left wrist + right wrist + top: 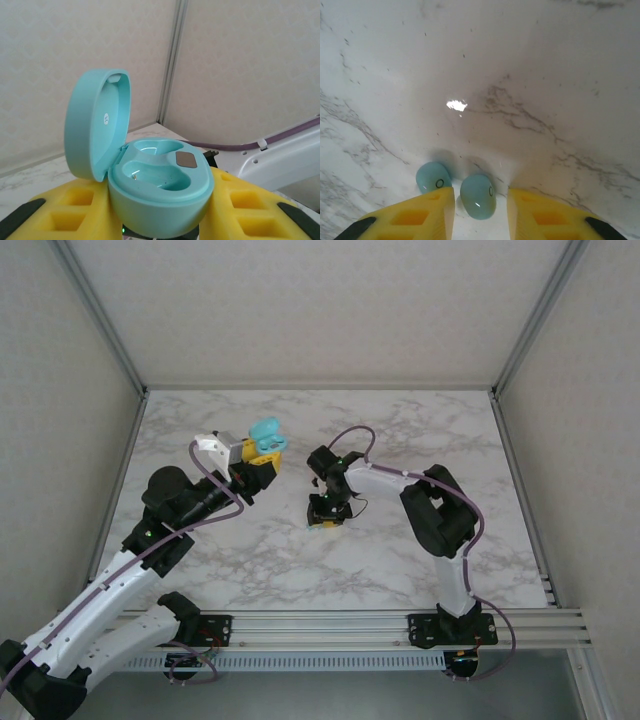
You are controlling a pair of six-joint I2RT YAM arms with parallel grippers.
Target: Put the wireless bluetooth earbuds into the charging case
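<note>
Grips a teal oval plastic charging case point(160, 187) in the left tool point(263, 450), raised off the white marbled desk point(530, 70), lid point(95, 125) swung up. Right of and below that case, straddles one tiny teal-blue plastic earbud point(478, 196) on the desk with the right tool point(480, 212), fingers point(420, 217) narrowly apart, clear of it; second matching earbud point(434, 177) just beside, outside the fingers.

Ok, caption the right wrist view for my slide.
Right tool open astride one teal earbud on the marble table, a second teal earbud lying just outside it.
</note>
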